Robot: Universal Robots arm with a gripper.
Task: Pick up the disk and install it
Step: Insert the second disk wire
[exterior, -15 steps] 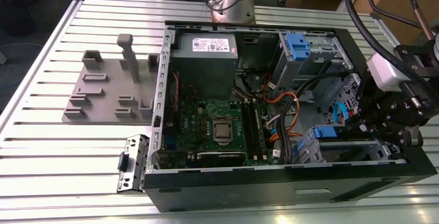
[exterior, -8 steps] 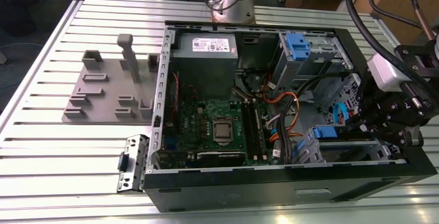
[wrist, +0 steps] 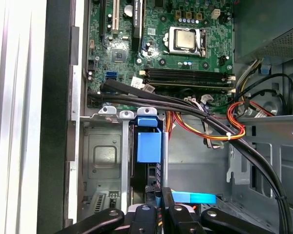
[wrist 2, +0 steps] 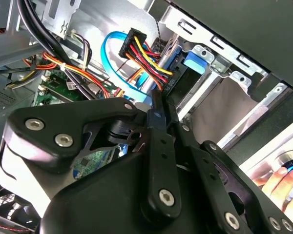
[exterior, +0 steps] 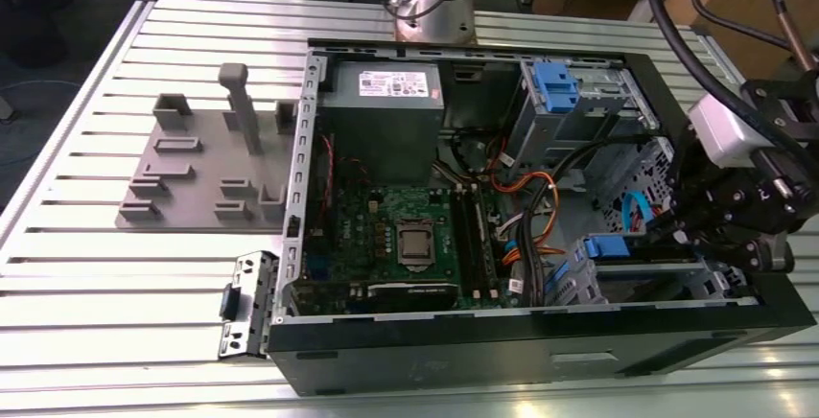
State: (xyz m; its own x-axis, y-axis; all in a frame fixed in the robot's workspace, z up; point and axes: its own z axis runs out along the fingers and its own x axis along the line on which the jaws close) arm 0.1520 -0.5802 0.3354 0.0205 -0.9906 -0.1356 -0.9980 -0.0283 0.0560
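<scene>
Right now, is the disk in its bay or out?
In: the disk stands on edge between the bay's metal rails, its blue frame showing, the gripper at its end.

You will see a black tool (wrist: pixel 158 214) and a disk (wrist: pixel 149 146) framed in bright blue. The case (exterior: pixel 538 351) is black outside and grey metal inside, holding a green motherboard (wrist: pixel 185 44). Cabling is black, with one bundle of red, yellow and orange wires (wrist 2: pixel 146 53) and a light blue flat cable (wrist 2: pixel 112 58). The ribbed surface (exterior: pixel 77 274) is silver with parallel grooves; the fixture block (exterior: pixel 198 164) on it is plain grey.
</scene>
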